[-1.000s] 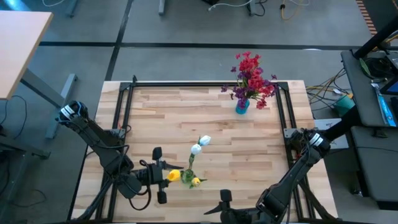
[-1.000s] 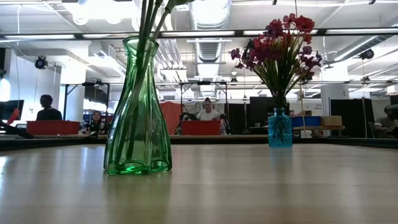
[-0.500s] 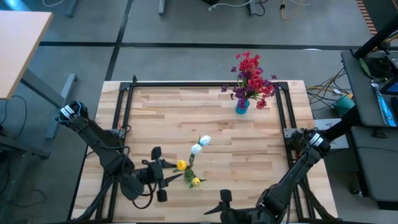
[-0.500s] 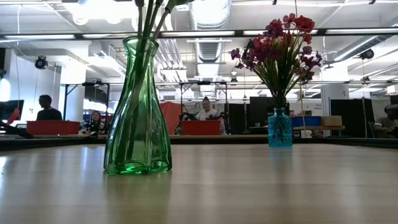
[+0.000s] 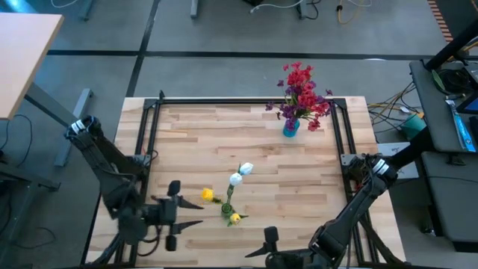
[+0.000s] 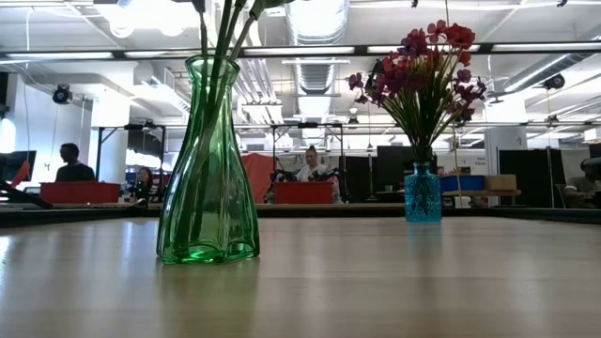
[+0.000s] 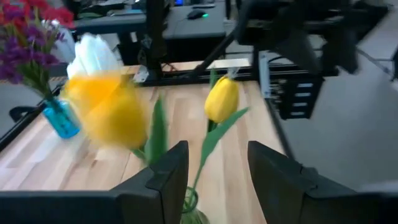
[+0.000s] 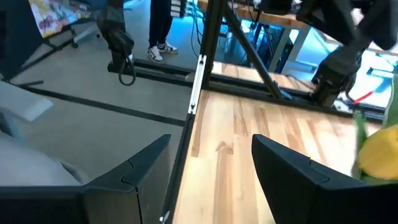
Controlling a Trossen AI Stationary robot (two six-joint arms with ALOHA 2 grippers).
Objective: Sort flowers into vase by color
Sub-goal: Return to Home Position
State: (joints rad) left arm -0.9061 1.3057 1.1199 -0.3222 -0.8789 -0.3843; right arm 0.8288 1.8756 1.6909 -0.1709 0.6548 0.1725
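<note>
Two vases stand on the pale wood-plank surface point(image 5: 194, 142).

Green vase point(image 6: 208, 164): clear glass, waisted, with a flared lobed foot, standing near the front edge. It holds four tulip-like buds on thin green stems: two white buds point(image 5: 246, 169) and two yellow buds point(image 5: 207, 194).

Blue vase point(image 5: 290, 128): small, patterned glass, at the far right corner, well apart from the green one. It holds the red clusters point(image 5: 297, 77) and purple clusters point(image 5: 287, 110) together. The stems are too bunched to count.

Left gripper point(image 5: 175, 214): over the front left of the surface, near the green vase and apart from it. Its fingers are partly open and hold nothing.

Right gripper point(image 8: 211, 149): at the front edge of the surface. Its fingers are set wide apart and are empty.
</note>
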